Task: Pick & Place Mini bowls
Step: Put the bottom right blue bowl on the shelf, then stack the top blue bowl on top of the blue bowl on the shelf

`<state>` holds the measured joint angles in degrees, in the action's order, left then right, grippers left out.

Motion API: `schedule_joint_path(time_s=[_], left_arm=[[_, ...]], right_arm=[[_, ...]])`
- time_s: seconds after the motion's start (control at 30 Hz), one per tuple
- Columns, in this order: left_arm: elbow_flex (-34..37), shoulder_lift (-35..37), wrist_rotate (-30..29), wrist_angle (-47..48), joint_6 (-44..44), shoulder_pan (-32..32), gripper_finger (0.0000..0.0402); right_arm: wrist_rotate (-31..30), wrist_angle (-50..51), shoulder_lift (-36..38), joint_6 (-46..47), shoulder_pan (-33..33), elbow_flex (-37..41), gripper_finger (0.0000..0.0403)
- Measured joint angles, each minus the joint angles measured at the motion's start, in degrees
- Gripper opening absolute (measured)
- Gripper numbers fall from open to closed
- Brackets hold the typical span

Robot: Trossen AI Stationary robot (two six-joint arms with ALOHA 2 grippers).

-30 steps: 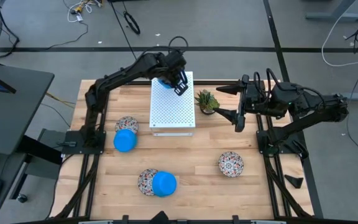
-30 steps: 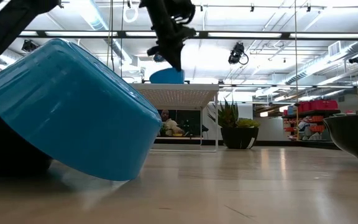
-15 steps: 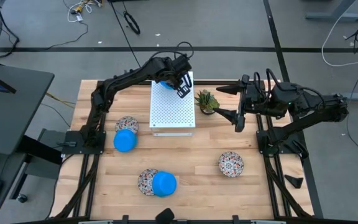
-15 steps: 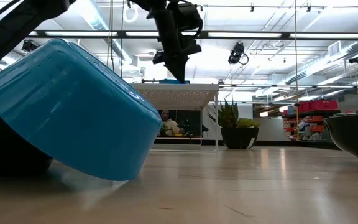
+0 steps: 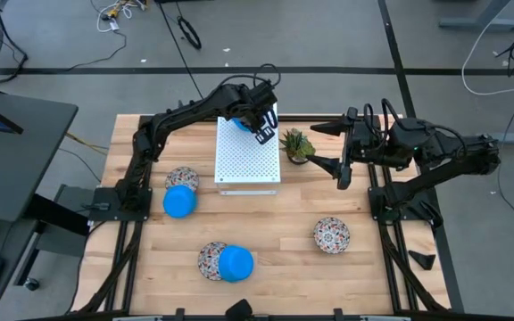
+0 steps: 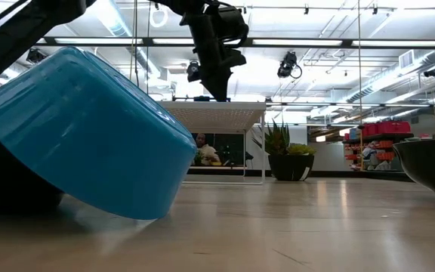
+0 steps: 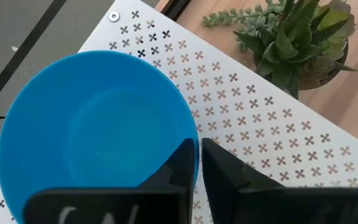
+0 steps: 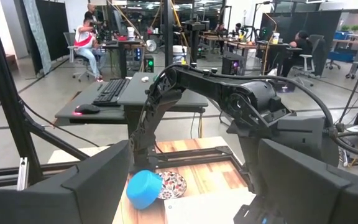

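Note:
A plain blue mini bowl (image 7: 98, 130) stands upright on the far end of the white perforated box (image 5: 248, 156). My left gripper (image 7: 197, 149) is over it, starting to open around its rim; it also shows from above (image 5: 261, 125). Two more blue bowls (image 5: 179, 202) (image 5: 236, 264) each lie against a floral bowl (image 5: 182, 178) (image 5: 210, 260). A third floral bowl (image 5: 331, 235) sits alone on the right. My right gripper (image 5: 341, 148) hangs open in the air, just right of the potted plant (image 5: 296, 144). My left gripper is loosening on the blue bowl's rim (image 7: 190, 138) on the side nearest the plant, one finger (image 7: 180, 167) inside the bowl and one (image 7: 224, 174) outside. The fingers come from above, pointing down. The bowl's base rests on the box top.
The potted plant stands close to the box's right side. In the low view the near blue bowl (image 6: 81, 136) lies tilted, and a dark bowl (image 6: 433, 166) shows at the right edge. Bare wood lies between the box and the near bowls. People sit in the room beyond.
My left gripper has moved down and slightly toward the table's right, bringing the blue bowl from just above the box down onto its top. It has begun to let go of the rim.

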<state>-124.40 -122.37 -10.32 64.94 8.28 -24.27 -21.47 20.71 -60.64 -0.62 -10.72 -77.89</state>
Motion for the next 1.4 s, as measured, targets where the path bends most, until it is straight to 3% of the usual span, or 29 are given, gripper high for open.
schedule_joint_path(time_s=[0.17,0.47,0.63,1.03,1.4], left_arm=[[0.0,0.0,0.04,0.08,0.01,-0.04,0.0061],[0.0,0.0,0.85,0.49,0.23,-0.33,0.0173],[0.0,0.0,4.47,0.51,0.32,-0.42,0.0209],[-0.19,3.35,5.91,1.18,-0.62,-0.54,0.0225],[-4.46,7.21,20.78,15.53,-11.09,-1.14,0.0225]], right_arm=[[0.0,0.49,0.0,0.0,0.01,0.0,0.0354],[0.0,0.9,0.0,0.13,0.0,0.0,0.0354],[0.0,0.9,0.0,0.02,0.02,0.0,0.0354],[-0.02,1.4,-0.02,-1.88,0.0,0.0,0.0354],[-0.02,2.96,-0.02,-2.03,0.01,0.0,0.0354]])
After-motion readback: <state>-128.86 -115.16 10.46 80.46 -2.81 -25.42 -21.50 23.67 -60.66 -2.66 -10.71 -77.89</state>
